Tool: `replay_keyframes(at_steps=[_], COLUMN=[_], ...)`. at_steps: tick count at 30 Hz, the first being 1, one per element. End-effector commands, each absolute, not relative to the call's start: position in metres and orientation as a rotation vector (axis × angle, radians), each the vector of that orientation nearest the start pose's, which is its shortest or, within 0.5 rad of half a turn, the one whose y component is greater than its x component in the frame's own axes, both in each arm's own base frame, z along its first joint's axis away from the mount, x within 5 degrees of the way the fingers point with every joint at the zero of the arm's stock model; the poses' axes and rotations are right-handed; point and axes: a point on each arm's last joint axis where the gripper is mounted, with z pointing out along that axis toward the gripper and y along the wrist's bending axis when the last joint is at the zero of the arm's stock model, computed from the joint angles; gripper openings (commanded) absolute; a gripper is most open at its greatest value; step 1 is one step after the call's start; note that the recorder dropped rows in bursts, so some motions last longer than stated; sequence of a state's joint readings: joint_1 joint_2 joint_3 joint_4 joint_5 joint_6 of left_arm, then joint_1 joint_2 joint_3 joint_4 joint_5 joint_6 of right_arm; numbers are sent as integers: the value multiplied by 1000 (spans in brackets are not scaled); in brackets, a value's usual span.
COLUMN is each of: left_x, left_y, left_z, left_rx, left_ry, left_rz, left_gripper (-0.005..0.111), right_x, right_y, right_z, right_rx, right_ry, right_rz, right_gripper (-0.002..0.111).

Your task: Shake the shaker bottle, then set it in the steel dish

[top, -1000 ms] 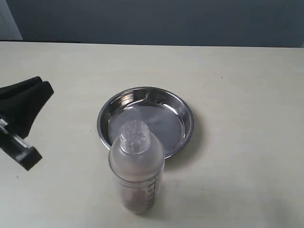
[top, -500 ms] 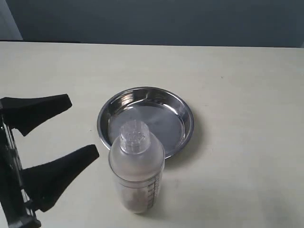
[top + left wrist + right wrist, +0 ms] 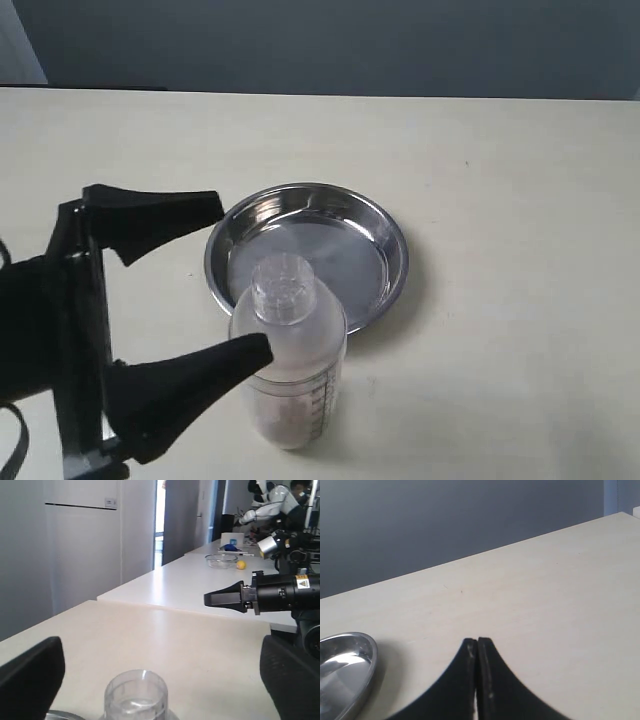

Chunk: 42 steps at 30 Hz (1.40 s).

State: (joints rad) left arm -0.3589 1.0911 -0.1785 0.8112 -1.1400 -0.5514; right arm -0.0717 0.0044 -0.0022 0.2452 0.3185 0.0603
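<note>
The shaker bottle (image 3: 290,385) stood upright on the table (image 3: 520,180), just at the steel dish's (image 3: 396,250) 6 o'clock rim. The left end effector (image 3: 245,274) gaped wide at the bottle's 9 o'clock. It would likely grip best by straddling the body below the dome, squarely, before closing. The right end effector (image 3: 477,652) was clenched and empty.

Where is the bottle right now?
In the exterior view the bottle stands upright on the table, lower centre, just in front of the dish, with the open left gripper at its left.
</note>
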Motion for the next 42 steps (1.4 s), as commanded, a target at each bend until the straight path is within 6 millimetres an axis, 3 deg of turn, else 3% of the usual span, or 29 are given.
replay_keyframes(at_steps=[1, 11, 24, 42], left_x=[146, 175, 182, 185], left_y=[-123, -135, -141, -143], left_z=[232, 187, 178, 148], left_rx=[805, 846, 891, 922], left_ry=[1314, 1468, 1488, 1599], left_rz=[-942, -942, -957, -981], left_gripper=[105, 105, 105, 105], right_x=[55, 55, 55, 55], right_y=[3, 3, 3, 3], right_z=[186, 186, 186, 186], right_rx=[268, 268, 268, 268], right_ry=[1768, 1768, 1768, 1768], right_rz=[225, 225, 225, 225], right_gripper=[-1, -1, -1, -1])
